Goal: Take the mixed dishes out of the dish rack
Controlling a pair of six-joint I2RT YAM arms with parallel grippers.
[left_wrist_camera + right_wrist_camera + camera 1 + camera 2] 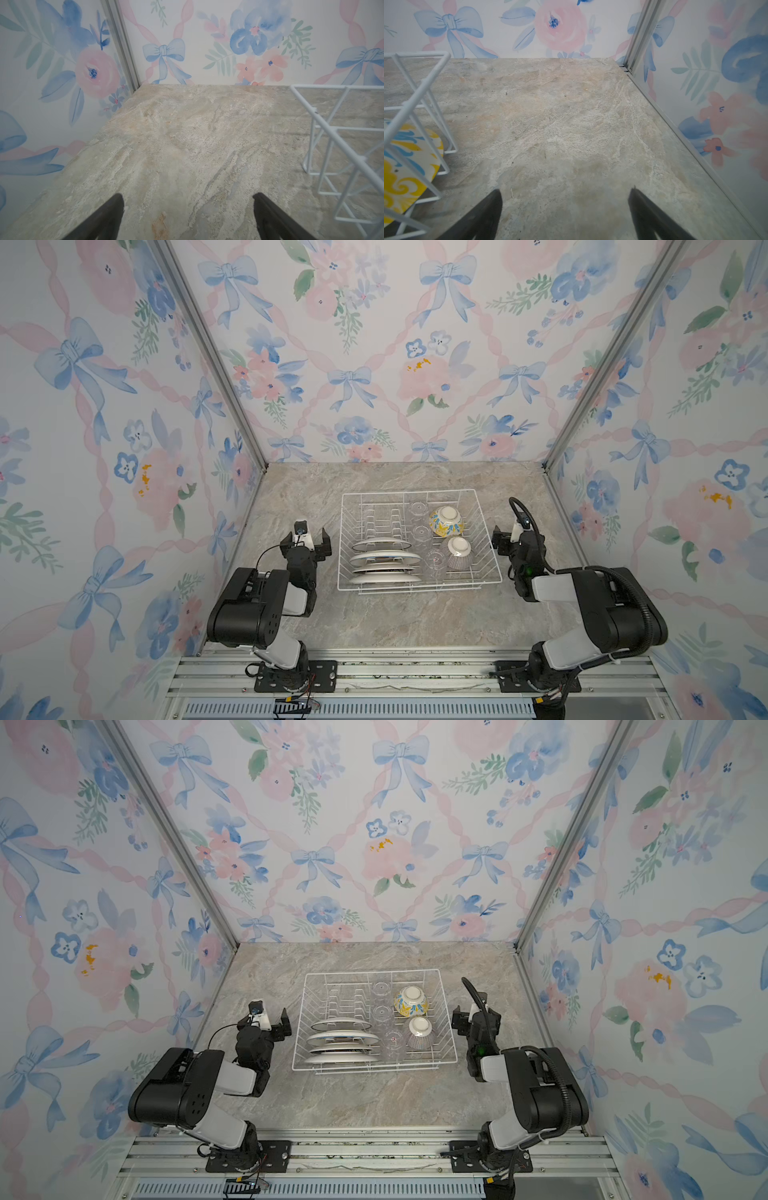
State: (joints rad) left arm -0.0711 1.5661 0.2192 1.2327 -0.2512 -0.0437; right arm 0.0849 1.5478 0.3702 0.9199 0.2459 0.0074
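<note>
Left gripper (305,540): spread, nothing held.
Right gripper (505,540): spread, nothing held.
Risk: clear glasses (422,535), centre frame, could be toppled beside plates (384,560).

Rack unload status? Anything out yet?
Done: nothing; no dish sits on the counter. In hand: nothing; left pincer and right pincer stand open beside the dish rack. Left: four plates, three glasses, the floral bowl and striped bowl.
</note>
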